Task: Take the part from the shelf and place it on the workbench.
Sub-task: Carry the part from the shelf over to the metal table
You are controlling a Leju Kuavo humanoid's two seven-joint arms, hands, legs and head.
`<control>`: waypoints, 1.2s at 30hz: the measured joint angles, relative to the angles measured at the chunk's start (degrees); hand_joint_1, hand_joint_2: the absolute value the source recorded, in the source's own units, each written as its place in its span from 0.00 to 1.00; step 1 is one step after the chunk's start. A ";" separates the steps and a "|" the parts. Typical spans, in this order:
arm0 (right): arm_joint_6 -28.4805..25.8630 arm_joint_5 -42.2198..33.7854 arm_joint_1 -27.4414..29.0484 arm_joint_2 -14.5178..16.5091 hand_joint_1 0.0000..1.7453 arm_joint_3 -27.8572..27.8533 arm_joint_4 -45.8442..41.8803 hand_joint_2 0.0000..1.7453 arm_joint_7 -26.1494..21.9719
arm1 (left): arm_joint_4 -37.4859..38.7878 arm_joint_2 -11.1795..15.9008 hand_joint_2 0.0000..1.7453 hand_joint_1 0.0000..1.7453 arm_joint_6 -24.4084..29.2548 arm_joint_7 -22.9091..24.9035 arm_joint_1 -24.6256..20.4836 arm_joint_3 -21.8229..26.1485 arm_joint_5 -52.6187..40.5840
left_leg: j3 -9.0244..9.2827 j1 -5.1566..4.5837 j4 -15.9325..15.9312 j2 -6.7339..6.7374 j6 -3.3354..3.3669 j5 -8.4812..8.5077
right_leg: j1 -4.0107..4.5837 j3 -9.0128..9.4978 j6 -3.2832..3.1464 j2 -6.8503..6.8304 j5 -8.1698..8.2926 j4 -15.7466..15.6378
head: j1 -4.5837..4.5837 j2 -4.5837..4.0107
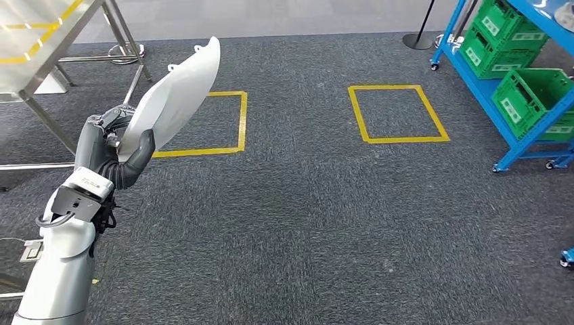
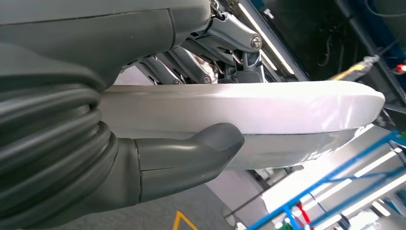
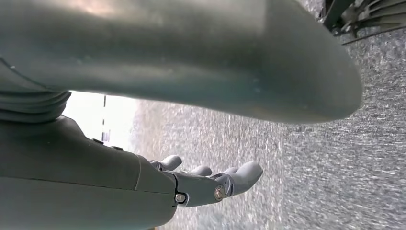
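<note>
You had wide grey carpet (image 1: 304,223) ahead, between the blue shelf (image 1: 504,81) and the metal workbench (image 1: 40,40). Your left hand (image 1: 115,145) gripped the white part (image 1: 172,95), raised near the workbench. Your right hand (image 3: 210,184) hung loose, holding nothing.

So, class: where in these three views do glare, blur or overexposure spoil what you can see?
Left wrist view: glare whitens the white part held by the left hand, and the bright background is blown out. Right wrist view: the carpet is streaked and soft, with a washed-out patch near the right hand. Head view: even light, sharp.
</note>
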 joint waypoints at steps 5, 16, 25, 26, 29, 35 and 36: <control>-0.08 0.19 -0.14 0.01 0.00 0.01 0.00 0.00 -0.25 | -1.10 -0.27 1.00 1.00 0.07 1.14 0.02 -0.05 -1.33 | -0.68 0.50 1.40 -3.44 -1.73 -0.72 | -0.71 5.80 0.13 3.17 6.30 -13.60 | 0.07 0.00; -0.13 -0.63 -0.18 0.05 0.00 -0.15 0.00 0.00 -0.39 | -1.77 -0.78 1.00 1.00 -0.46 2.79 0.04 -0.33 -3.26 | -7.33 0.43 14.51 2.41 -3.24 -5.82 | 0.11 6.41 -2.73 -2.92 6.48 -14.57 | -0.25 0.00; -0.17 -0.70 -0.43 0.18 0.00 -0.84 -0.02 0.00 -0.34 | -1.97 -1.27 1.00 1.00 -0.38 2.90 -0.39 -0.58 -4.71 | 0.17 -0.42 0.06 3.71 -0.28 -0.22 | 0.23 6.91 -0.48 -4.06 4.41 -12.81 | -0.11 0.00; -0.16 -0.70 -0.37 0.19 0.00 -0.88 -0.02 0.00 -0.37 | -2.01 -1.40 1.00 1.00 -0.37 2.88 -0.42 -0.60 -4.73 | 0.26 -0.23 -0.11 3.11 -0.03 -0.05 | 0.09 5.66 -0.19 -2.27 3.02 -10.18 | -0.03 0.00; -0.15 -0.54 -0.10 0.14 0.00 -0.93 -0.02 0.00 -0.43 | -1.78 -1.63 1.00 1.00 -0.32 2.95 -0.26 -0.61 -4.85 | 0.04 -0.15 0.00 1.04 0.23 0.01 | 0.05 0.27 0.24 -0.09 -0.68 -0.10 | 0.18 0.00; 0.25 0.88 -0.20 0.09 0.00 -0.91 -0.02 0.00 -0.68 | -1.68 -0.98 1.00 1.00 0.70 3.22 -0.16 -0.41 -5.47 | -0.51 0.08 1.17 -3.16 -0.95 -0.41 | -0.36 5.66 -0.11 3.85 6.88 -13.27 | 0.25 0.00; 0.36 1.19 -0.23 0.08 0.00 -0.88 -0.02 0.00 -0.83 | -1.77 -0.58 1.00 1.00 0.88 3.27 -0.15 -0.22 -5.54 | -0.72 0.10 1.18 -3.72 -1.38 -0.35 | -0.29 6.03 -0.35 4.24 6.75 -14.02 | 0.26 0.00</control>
